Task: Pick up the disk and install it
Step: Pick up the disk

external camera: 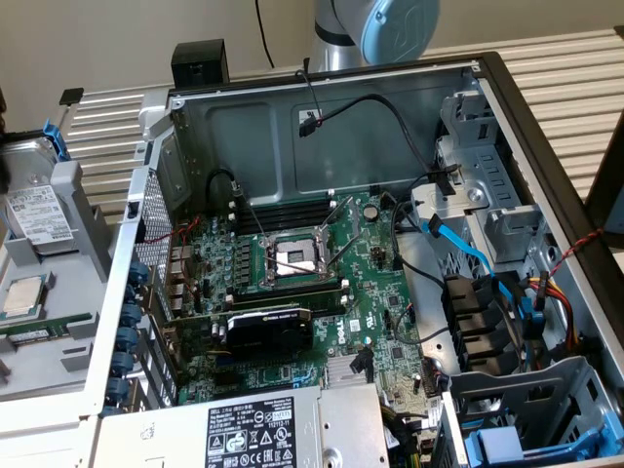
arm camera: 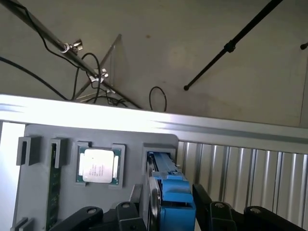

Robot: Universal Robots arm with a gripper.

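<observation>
The disk (external camera: 39,210), silver-grey with a white label and a blue frame, stands on edge in a slot of the grey holder (external camera: 83,219) at the exterior view's left. In the wrist view the disk (arm camera: 171,190) is seen edge-on, its blue frame toward the camera. My gripper (arm camera: 168,214) straddles it, with one black finger (arm camera: 129,214) against the silver side and the other against the blue side. The jaws look shut on the disk, which still sits in its slot.
A square silver CPU chip (arm camera: 98,165) and a green memory stick (arm camera: 54,192) sit in other slots of the holder. The open computer case (external camera: 322,244) lies to the exterior view's right, with cables, a motherboard and a blue-framed drive bay (external camera: 517,444) at its near corner.
</observation>
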